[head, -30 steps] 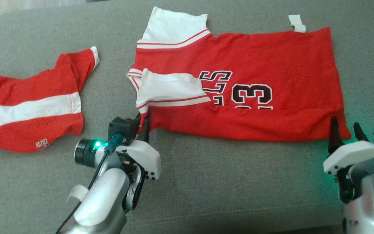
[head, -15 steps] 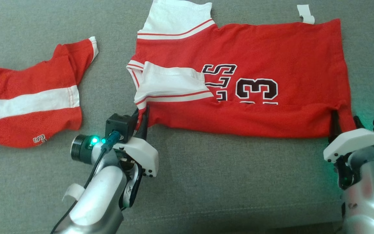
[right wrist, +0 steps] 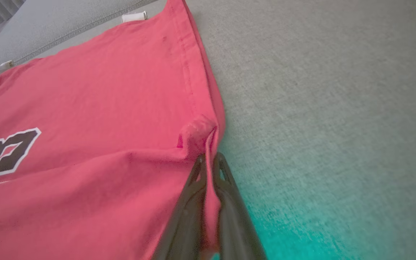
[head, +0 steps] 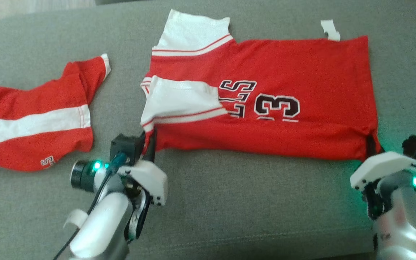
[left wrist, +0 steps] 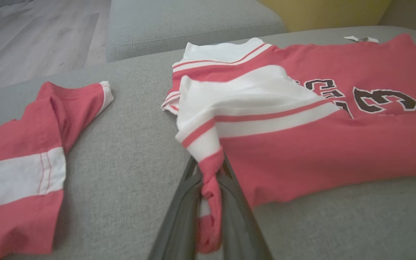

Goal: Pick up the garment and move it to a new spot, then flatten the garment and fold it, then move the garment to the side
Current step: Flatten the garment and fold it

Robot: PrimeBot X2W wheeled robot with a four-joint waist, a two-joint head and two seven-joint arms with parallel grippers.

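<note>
The right tool (right wrist: 209, 161) has pinched shut on a corner of the jersey (head: 284, 65) (open before).

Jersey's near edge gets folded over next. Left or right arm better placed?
Neither alone, likely both together. The left gripper is shut on the near sleeve-end corner of the jersey; the right gripper is shut on its near hem corner. Each holds one end of that edge.

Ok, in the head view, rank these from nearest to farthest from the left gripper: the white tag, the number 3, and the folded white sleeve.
From the left gripper:
1. Folded white sleeve, just beyond it.
2. Number 3, middle of the shirt, to the right.
3. White tag, far right corner.
</note>
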